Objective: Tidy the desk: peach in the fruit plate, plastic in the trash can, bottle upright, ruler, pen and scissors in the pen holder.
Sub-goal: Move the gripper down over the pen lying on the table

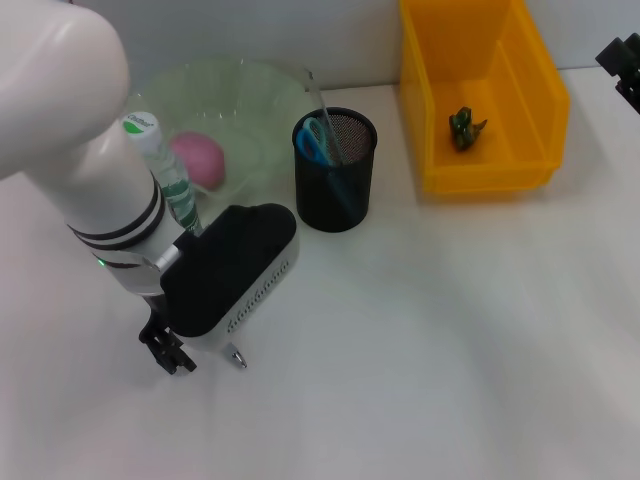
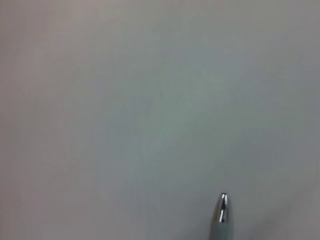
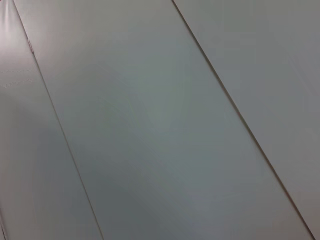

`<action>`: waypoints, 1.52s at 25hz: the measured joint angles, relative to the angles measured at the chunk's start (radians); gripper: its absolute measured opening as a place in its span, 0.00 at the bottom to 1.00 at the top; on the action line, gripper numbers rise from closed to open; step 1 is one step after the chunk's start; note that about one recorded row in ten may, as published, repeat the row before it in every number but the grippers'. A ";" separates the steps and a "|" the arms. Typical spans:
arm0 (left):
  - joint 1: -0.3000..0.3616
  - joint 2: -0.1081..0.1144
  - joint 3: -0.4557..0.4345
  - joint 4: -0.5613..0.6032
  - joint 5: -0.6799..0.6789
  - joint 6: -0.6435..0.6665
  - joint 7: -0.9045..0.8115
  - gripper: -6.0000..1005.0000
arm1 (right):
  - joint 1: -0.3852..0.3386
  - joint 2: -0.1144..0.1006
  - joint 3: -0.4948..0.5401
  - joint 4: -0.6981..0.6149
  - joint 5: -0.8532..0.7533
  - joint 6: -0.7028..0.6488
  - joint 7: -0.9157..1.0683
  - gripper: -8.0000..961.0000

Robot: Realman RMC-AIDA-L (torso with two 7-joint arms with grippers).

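My left arm reaches low over the near left of the table, and its gripper [image 1: 167,352] is down at the table surface. A silver pen tip [image 1: 238,356] pokes out from under the wrist beside it. The rest of the pen is hidden. The tip also shows in the left wrist view [image 2: 223,207] over bare table. A bottle [image 1: 160,165] with a green-and-white cap stands upright behind the arm. A pink peach [image 1: 198,158] lies in the green fruit plate [image 1: 262,92]. The black mesh pen holder [image 1: 334,187] holds blue-handled scissors [image 1: 318,139] and a clear ruler [image 1: 322,103]. Green plastic [image 1: 464,128] lies in the yellow trash bin [image 1: 486,170].
My right gripper [image 1: 624,62] is parked at the far right edge of the head view, beyond the bin. The right wrist view shows only plain pale panels. White table [image 1: 450,340] spreads across the near middle and right.
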 joint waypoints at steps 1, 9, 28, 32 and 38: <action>-0.004 -0.001 0.007 -0.006 0.001 0.000 0.000 0.75 | 0.000 0.000 0.000 -0.001 0.000 0.000 0.000 0.55; -0.032 -0.004 0.057 -0.034 0.004 -0.009 -0.005 0.75 | -0.011 0.000 0.000 -0.002 0.000 -0.004 -0.011 0.55; -0.048 -0.005 0.110 -0.028 0.015 -0.009 -0.030 0.75 | -0.014 0.000 -0.005 -0.001 -0.003 -0.003 -0.019 0.55; -0.052 -0.005 0.110 -0.028 0.015 -0.008 -0.033 0.75 | -0.011 0.000 -0.005 -0.001 -0.002 -0.002 -0.021 0.55; -0.061 -0.005 0.110 -0.037 0.014 -0.011 -0.034 0.75 | -0.010 0.000 -0.004 0.004 -0.002 -0.002 -0.025 0.55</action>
